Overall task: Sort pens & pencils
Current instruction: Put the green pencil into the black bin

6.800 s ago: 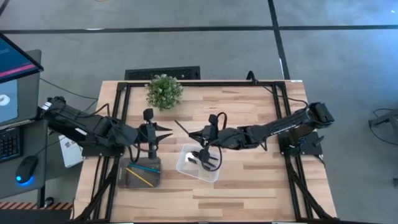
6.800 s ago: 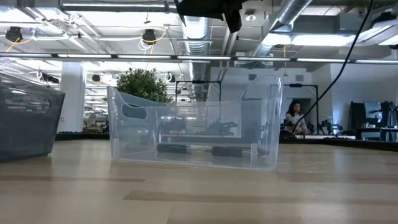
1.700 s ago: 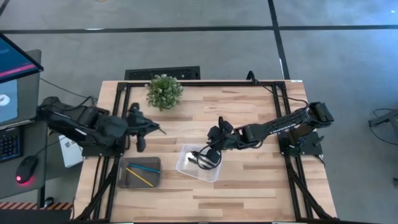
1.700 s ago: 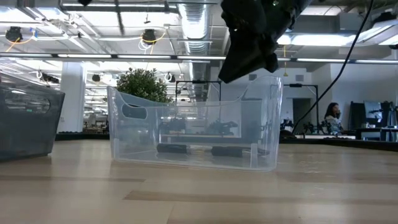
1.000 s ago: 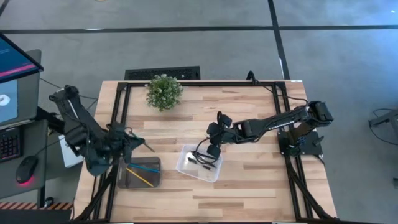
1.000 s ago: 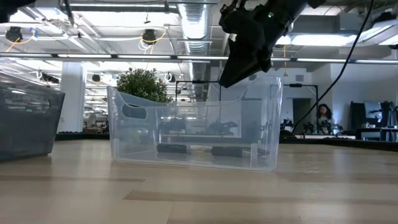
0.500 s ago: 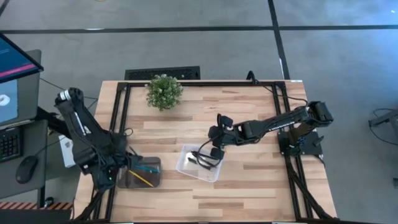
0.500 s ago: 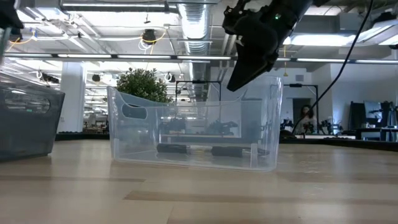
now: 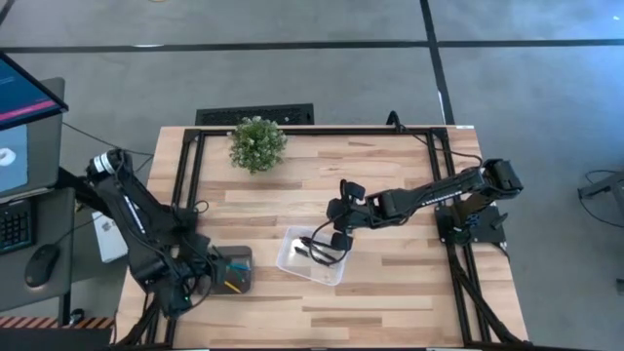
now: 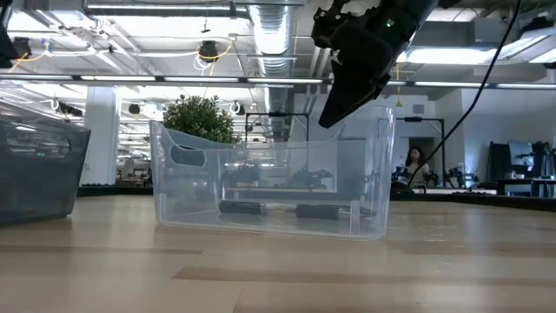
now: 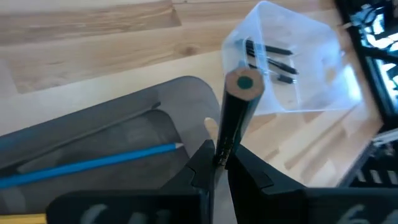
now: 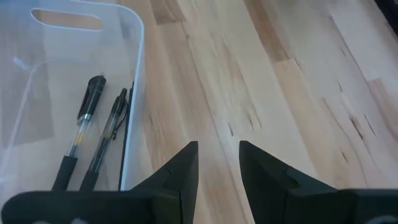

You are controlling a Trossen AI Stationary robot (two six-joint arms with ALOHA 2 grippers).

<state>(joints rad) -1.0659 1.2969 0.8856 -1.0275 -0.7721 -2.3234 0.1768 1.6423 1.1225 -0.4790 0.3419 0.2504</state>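
Grey bin below left claw clamped on dark pencil; right claw apart over clear bin.

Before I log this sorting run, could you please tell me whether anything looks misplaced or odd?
Nothing stands out. The black pens lie inside the clear plastic bin, and the light blue pencil lies in the dark grey tray. The left gripper is shut on a dark pencil above that tray; the right gripper hangs empty beside the bin.

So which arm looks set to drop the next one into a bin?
The left one, probably. Its gripper is shut on a dark pencil above the grey bin. The right gripper hangs empty beside the clear bin.
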